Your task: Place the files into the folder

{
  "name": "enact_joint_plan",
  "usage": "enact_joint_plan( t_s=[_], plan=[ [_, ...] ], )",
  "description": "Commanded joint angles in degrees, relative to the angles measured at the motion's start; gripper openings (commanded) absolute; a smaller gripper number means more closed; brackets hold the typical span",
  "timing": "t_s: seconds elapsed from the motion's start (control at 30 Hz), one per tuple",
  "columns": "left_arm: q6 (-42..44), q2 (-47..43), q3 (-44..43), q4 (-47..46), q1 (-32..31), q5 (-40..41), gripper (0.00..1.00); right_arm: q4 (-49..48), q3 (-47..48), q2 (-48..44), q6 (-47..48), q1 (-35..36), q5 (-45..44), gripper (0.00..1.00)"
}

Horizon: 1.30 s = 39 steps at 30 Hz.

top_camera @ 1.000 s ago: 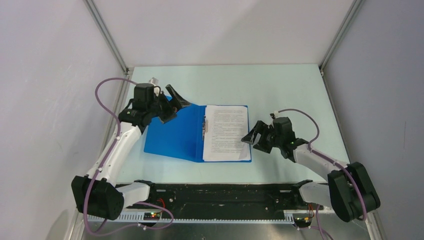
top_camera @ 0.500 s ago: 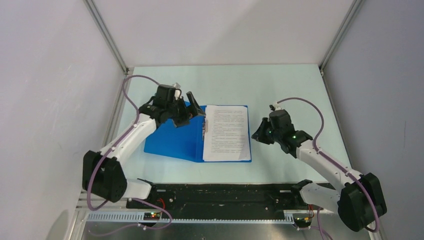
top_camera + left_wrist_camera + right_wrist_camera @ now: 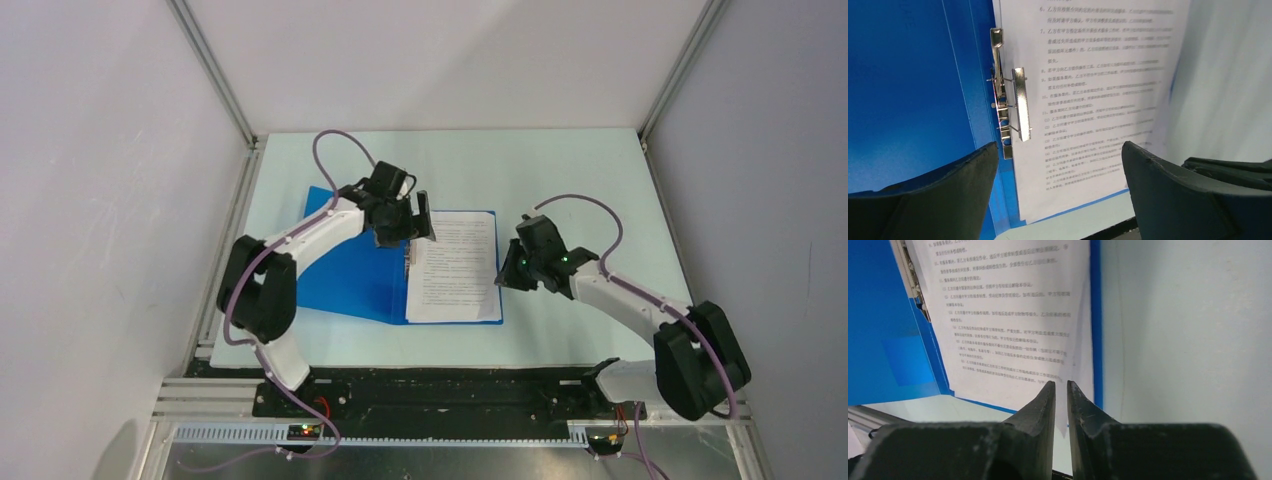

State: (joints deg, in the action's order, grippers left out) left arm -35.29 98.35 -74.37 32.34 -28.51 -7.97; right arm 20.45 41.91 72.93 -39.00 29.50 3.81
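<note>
The blue folder (image 3: 345, 275) lies open on the table, and the files (image 3: 455, 265), white printed sheets, rest on its right cover. The metal clip (image 3: 1020, 102) stands at the spine, over the sheets' left edge. My left gripper (image 3: 410, 218) hovers open above the far end of the spine; in its wrist view (image 3: 1058, 150) the fingers frame the clip and the files (image 3: 1088, 75), holding nothing. My right gripper (image 3: 503, 275) is at the sheets' right edge. In its wrist view (image 3: 1061, 382) the fingers are almost together, with a raised corner of the files (image 3: 1008, 315) between them.
The pale table (image 3: 560, 170) is walled on three sides by white panels with metal posts (image 3: 215, 70). A black base rail (image 3: 440, 390) runs along the near edge. Purple cables (image 3: 335, 145) loop above both arms.
My left arm swung right, from over the folder's left cover to above the spine, staying open. My right gripper closed from wide open and edged onto the sheets' right edge.
</note>
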Motion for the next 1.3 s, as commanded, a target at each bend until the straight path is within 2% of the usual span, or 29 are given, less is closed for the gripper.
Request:
enact_joint_plan(
  t_s=[0.0,0.13,0.27,0.47,0.53,0.6,0.7,0.77,0.93,1.0,1.27],
  plan=[
    [2.5,1.7,-3.0,1.5,-1.3,4.4,0.97,-0.4,3.8,3.0,-3.1,3.7,-0.1,0.17],
    [3.4,1.7,-4.3,1.9,-0.5,3.3,0.96,1.7,5.1,5.9,-2.9,6.6,2.2,0.17],
    [3.4,0.3,-3.5,1.8,-0.1,0.7,0.95,7.4,4.7,3.7,-3.5,9.5,-4.9,0.14],
    [2.9,0.0,-3.1,1.6,1.1,-1.3,0.95,9.6,4.2,2.0,-3.2,10.2,-12.0,0.17],
    [1.8,-0.4,-2.6,1.5,2.2,-4.2,0.95,7.5,4.3,1.9,-0.9,7.9,-10.1,0.21],
    [-0.4,-0.2,-1.5,-0.1,4.1,-11.1,0.95,8.3,6.7,3.3,1.4,7.2,-9.6,0.36],
    [-1.4,-1.0,-0.2,-1.1,5.2,-10.7,0.95,12.3,11.4,6.5,3.4,7.2,-11.0,0.43],
    [-1.4,-0.9,-0.5,-1.1,5.4,-9.4,0.95,12.0,11.8,7.7,4.1,7.7,-11.0,0.40],
    [-1.8,0.7,-1.5,-1.0,5.7,-9.0,0.91,13.7,11.8,9.7,1.9,11.9,-13.3,0.15],
    [-2.4,0.2,-0.2,-1.1,5.6,-8.0,0.90,15.4,11.5,9.7,0.8,13.1,-15.9,0.12],
    [-3.9,-6.0,5.8,-1.2,6.4,-1.7,0.85,12.7,9.7,7.2,1.8,9.4,-16.9,0.14]
  ],
)
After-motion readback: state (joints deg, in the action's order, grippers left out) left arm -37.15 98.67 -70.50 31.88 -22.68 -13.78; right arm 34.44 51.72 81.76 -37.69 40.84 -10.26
